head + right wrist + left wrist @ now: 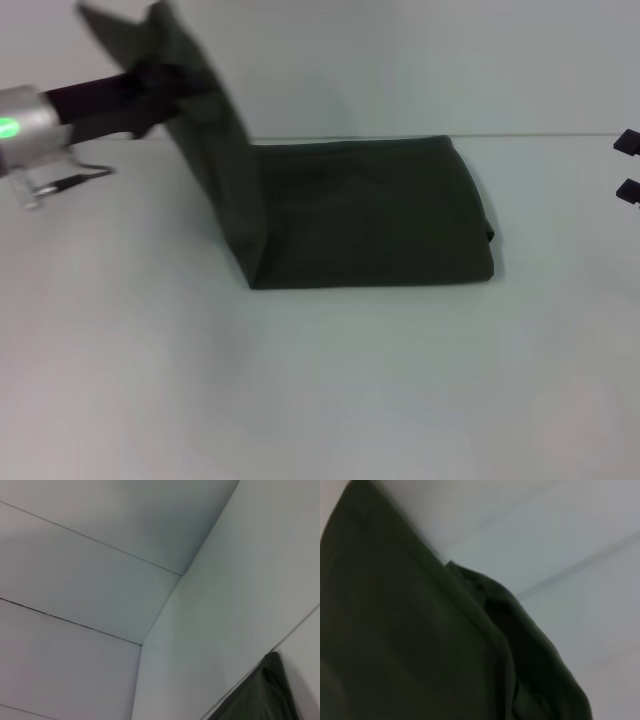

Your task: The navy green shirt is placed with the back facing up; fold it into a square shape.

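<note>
While left claw (160, 85) lifts its left end, navy green shirt (370, 215) lies folded.

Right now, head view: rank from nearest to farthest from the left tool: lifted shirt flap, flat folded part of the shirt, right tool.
1. Lifted flap of the navy green shirt, pinched in the left tool, upper left.
2. Flat folded part, centre of the table.
3. Right tool, far right edge, clear of the cloth.

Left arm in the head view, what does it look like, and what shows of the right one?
The left arm has a silver metal wrist segment with a small glowing green light, then a dark, near-black cylindrical section leading to the black left gripper. A thin wire or bracket loops beneath the silver part. Of the right gripper, only two black finger tips show at the frame's edge.
</note>
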Tool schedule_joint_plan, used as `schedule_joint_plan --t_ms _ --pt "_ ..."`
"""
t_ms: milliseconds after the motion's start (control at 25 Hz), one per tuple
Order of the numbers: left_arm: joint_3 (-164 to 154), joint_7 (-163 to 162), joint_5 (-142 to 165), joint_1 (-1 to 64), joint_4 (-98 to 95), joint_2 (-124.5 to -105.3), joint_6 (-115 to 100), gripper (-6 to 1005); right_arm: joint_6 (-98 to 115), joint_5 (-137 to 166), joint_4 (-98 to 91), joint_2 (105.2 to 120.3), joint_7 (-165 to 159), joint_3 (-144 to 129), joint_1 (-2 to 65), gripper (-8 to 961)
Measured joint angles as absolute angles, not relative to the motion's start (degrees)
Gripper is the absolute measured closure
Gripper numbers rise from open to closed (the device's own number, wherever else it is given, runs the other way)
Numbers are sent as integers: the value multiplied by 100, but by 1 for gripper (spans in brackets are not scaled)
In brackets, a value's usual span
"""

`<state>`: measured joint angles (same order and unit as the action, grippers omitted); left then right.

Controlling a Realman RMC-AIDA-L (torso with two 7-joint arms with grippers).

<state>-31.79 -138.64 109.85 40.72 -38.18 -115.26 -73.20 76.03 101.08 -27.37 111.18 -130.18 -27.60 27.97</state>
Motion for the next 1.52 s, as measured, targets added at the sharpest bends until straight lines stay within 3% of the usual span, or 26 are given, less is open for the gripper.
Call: schedule_joint_plan --t_ms 160,440,760,920,1160,1240,1440,1520 --pt "-3637 -13699 10992 4556 -3866 -11868 -7096 884 7595 10108 -2734 11122 -13016 -2797 2814 29" --pt "-4613 -13442 11028 4940 -3671 -12203 -6345 862 7575 10108 -2724 11127 -13016 -2804 2817 29" --pt "-6060 -13016 11021 5328 -3214 -12426 -5081 837 7583 10107 -2724 11120 -13027 -2804 2787 29" --pt "-6298 -12989 10933 5375 -3195 -12434 -5018 824 7596 10107 -2724 11098 -13050 -2804 2766 29" --pt "-5680 -13052 10559 4596 -4308 -12369 -6121 564 7596 10110 -2724 11073 -13052 -2812 2756 28" --pt "-5164 -13286 10364 4301 -4513 -12307 -6437 495 7602 10112 -2724 11063 -13060 -2817 2756 28" --pt "-4528 -14237 10105 4061 -3557 -11931 -7326 342 7603 10117 -2724 11056 -13069 -2800 2736 28" --pt "-4437 -14273 9994 3898 -3226 -11907 -7523 295 7609 10163 -2730 11045 -13073 -2852 2751 28"
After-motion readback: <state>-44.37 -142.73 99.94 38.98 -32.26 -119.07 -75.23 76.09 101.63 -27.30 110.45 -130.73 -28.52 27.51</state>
